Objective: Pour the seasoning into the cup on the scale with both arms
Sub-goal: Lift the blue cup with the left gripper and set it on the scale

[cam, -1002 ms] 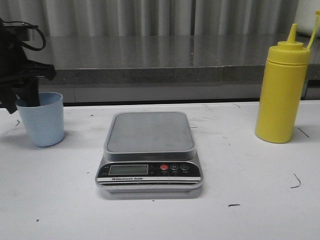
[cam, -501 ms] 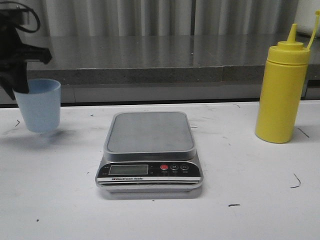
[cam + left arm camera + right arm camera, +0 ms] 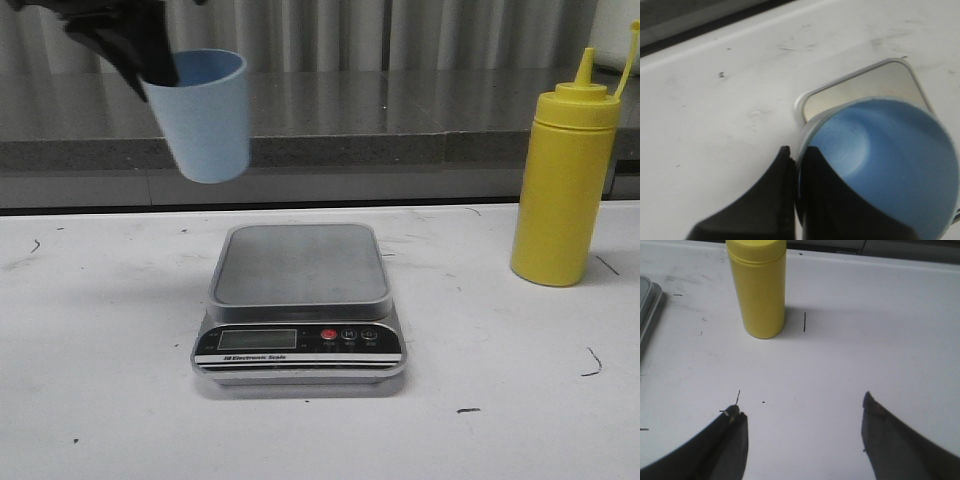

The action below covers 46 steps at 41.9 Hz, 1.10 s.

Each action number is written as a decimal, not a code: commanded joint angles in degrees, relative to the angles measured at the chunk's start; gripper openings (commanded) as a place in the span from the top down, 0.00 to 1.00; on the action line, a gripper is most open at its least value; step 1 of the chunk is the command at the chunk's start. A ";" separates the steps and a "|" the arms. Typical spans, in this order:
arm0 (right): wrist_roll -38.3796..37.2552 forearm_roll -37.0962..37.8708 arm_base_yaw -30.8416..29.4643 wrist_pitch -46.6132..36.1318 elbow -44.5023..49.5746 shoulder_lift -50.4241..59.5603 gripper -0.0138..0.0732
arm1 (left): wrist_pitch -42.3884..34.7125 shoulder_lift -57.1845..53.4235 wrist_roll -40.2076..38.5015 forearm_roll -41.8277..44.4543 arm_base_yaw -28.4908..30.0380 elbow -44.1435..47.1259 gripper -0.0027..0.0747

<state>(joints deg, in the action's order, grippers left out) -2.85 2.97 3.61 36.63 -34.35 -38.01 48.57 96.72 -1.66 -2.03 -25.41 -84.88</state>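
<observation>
Above the table, left side: left gripper (image 3: 150, 60) pinches the cup's rim, one finger inside, one outside.
Cup (image 3: 203, 113): pale blue smooth plastic, tapered, held in the air behind and left of the scale, mouth up, axis slightly tilted.
Scale (image 3: 299, 300): flat, silver, grey square platform bare.
Right gripper (image 3: 802, 432): fingers spread wide, holding nothing.
Seasoning (image 3: 564, 175): yellow cylindrical bottle, upright on the table right of the scale, nozzle up.

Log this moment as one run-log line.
left claw: shut on cup, lifted | right claw: open, empty | seasoning: upright on table | scale: platform bare
</observation>
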 commanded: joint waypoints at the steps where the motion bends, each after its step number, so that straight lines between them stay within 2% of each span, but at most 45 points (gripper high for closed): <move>1: 0.46 0.76 -0.42 -3.35 -1.94 -0.35 0.26 | -2.46 0.70 -0.81 -0.44 -2.79 -4.01 0.99; 14: 0.46 0.76 -0.42 -3.35 -1.94 -0.35 0.26 | -0.20 9.63 -2.28 -0.44 -5.42 -11.27 0.99; 30: 0.46 0.76 -0.42 -3.35 -1.94 -0.35 0.26 | 0.65 12.04 -2.28 -0.31 -5.42 -11.83 0.98; 33: 0.46 0.76 -0.42 -3.35 -1.94 -0.35 0.26 | 0.75 12.04 -2.28 -0.31 -5.42 -11.83 0.91; 41: 0.46 0.76 -0.42 -3.35 -1.94 -0.35 0.26 | 1.05 12.04 -2.28 -0.93 -5.42 -11.83 0.57; 43: 0.46 0.76 -0.42 -3.35 -1.94 -0.35 0.26 | 1.05 11.81 -2.28 -0.93 -5.42 -11.83 0.51; 46: 0.46 0.76 -0.42 -3.35 -1.94 -0.35 0.26 | 1.09 11.15 -2.28 -0.93 -5.42 -11.83 0.49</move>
<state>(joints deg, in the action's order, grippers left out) -2.85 3.06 3.61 36.73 -34.35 -38.01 51.28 111.79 -3.17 -2.24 -30.44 -94.96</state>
